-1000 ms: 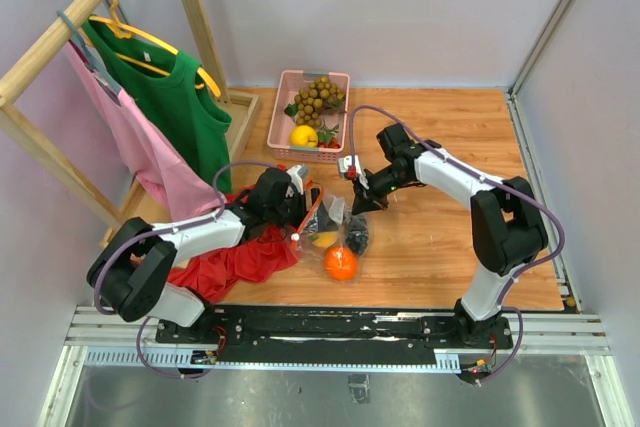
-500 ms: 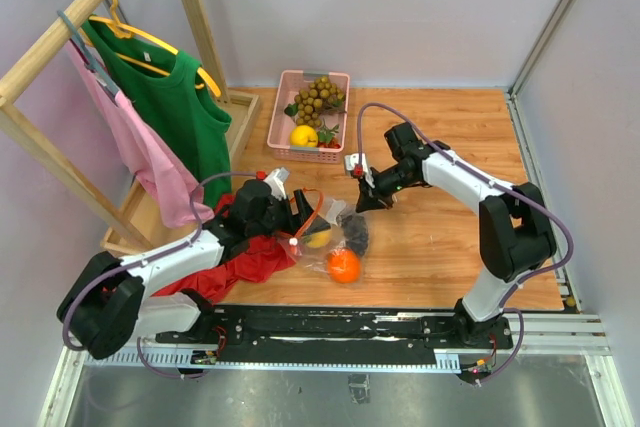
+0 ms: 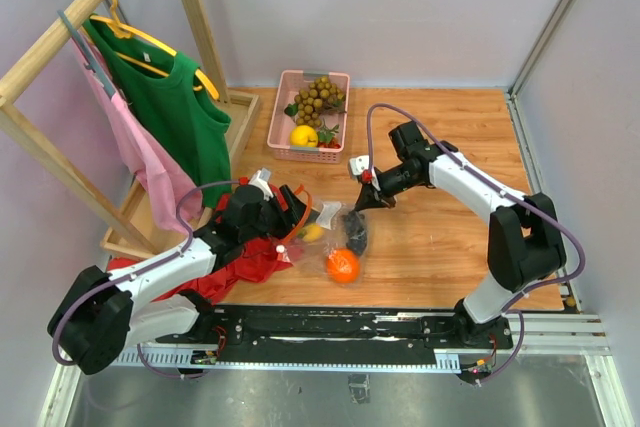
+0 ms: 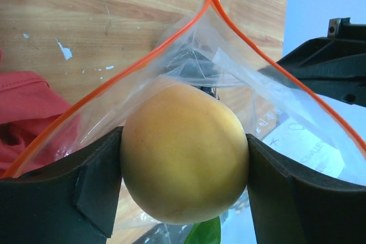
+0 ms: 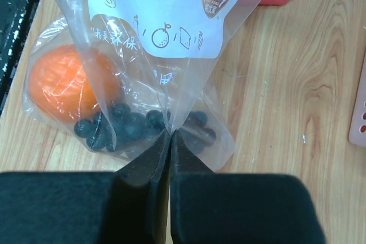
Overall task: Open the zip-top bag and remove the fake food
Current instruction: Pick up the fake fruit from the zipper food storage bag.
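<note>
The left gripper (image 4: pixel 183 140) clamps the yellow-orange fruit (image 4: pixel 183 175) at the zip-top bag (image 5: pixel 171 10)'s gaping mouth, with the bag near the tabletop (image 3: pixel 450 247)'s near edge and its opposite end pinched tight by the right gripper (image 5: pixel 170 141) — exit lies leftward.

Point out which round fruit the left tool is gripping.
The yellow-orange fruit at the mouth of the zip-top bag, clamped in the left tool. The orange lies deeper inside; the lemon sits in the pink basket.

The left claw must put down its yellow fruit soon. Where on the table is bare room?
Bare wood: right of the pink basket up to the right wall, and at the front edge right of the zip-top bag. Crowded: around the bag and red cloth.
</note>
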Controlling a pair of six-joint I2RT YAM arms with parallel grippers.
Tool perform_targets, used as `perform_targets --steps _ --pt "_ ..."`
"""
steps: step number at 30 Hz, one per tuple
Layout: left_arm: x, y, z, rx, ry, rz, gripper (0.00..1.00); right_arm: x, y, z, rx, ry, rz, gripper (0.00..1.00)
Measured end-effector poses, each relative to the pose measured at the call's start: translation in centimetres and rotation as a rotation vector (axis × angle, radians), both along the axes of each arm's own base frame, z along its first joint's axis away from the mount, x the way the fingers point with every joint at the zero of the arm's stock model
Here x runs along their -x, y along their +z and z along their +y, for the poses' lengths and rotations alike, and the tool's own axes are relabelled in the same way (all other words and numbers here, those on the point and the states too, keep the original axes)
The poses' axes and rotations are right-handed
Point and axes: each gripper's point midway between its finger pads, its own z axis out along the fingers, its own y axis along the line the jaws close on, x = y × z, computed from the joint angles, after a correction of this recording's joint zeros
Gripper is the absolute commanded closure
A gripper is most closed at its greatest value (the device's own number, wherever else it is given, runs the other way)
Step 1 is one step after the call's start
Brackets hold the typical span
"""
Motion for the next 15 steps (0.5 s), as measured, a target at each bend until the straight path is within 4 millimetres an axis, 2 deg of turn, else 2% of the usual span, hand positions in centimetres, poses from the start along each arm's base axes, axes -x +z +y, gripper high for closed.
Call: perform_targets --steps 5,11,15 --pt "-0.7 1.3 -0.4 0.06 0.03 -0.016 0.67 -0.8 0.4 -0.1 0.024 0.009 -0.038 0.99" --pt "-1.2 2.5 -0.6 0.099 0.047 -0.044 0.67 -4.6 2.8 1.3 0.008 0.014 -0.12 0.99" --pt "-1.2 3.2 -0.3 0.125 0.068 -0.06 0.69 -6.2 2.6 1.6 0.026 0.005 -0.136 0.99"
